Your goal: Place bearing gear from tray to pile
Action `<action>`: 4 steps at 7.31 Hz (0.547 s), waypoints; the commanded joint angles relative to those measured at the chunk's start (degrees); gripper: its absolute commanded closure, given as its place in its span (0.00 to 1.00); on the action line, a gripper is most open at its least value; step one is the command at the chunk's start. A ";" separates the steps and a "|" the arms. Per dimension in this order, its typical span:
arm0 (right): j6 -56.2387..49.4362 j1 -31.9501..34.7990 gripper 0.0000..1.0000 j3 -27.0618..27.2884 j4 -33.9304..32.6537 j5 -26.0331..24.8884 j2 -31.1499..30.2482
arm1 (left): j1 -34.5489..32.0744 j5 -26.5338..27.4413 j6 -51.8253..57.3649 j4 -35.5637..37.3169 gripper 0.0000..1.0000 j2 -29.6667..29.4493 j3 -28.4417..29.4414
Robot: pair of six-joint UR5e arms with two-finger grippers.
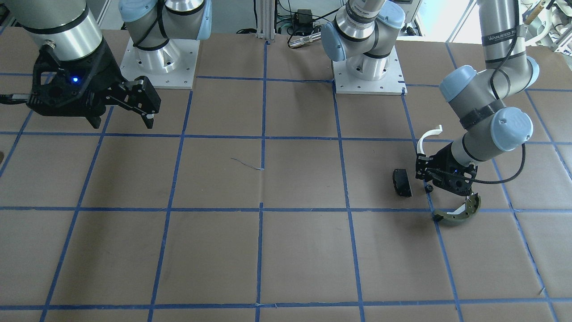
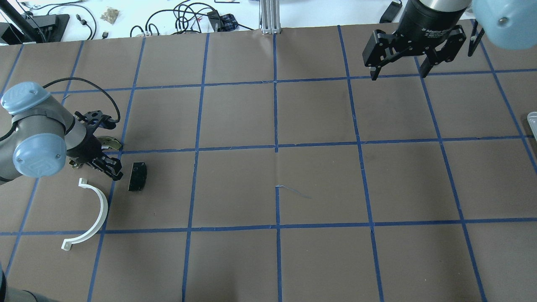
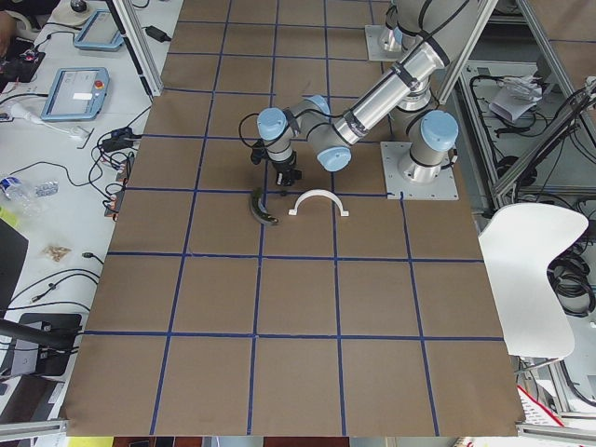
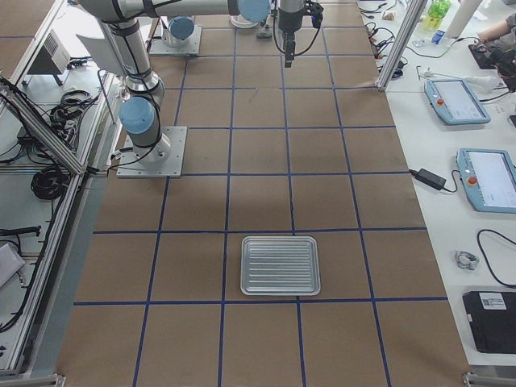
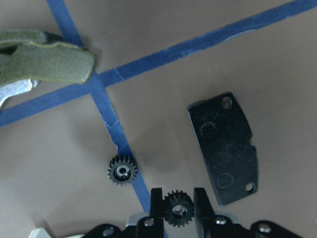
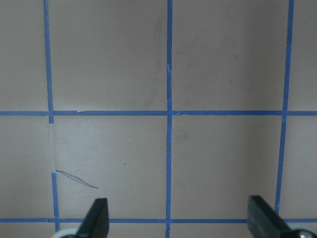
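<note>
Left claw (image 5: pixel 178 194) clamps bearing gear (image 5: pixel 177 212) near black pad (image 5: pixel 224 148); right claw (image 2: pixel 398 75) gapes wide.

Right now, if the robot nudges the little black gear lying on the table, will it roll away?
Probably not: the loose gear lies flat on its face, so it would likely slide, not roll. It looks tiny beside the black pad, so it is probably light. Its teeth might catch the blue tape beside it.

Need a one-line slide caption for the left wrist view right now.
Left gripper holds a small black gear, with a second gear, black pad and olive brake shoe lying nearby.
</note>
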 commanded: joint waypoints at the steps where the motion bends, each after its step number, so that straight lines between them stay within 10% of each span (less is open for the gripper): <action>1: 0.00 0.00 0.00 -0.03 0.00 0.00 0.00 | 0.02 -0.39 -0.44 -0.04 0.00 -0.15 0.08; 4: 0.00 0.00 0.00 -0.03 0.00 0.00 0.00 | -2.25 -0.04 -5.16 -3.27 0.00 2.12 4.62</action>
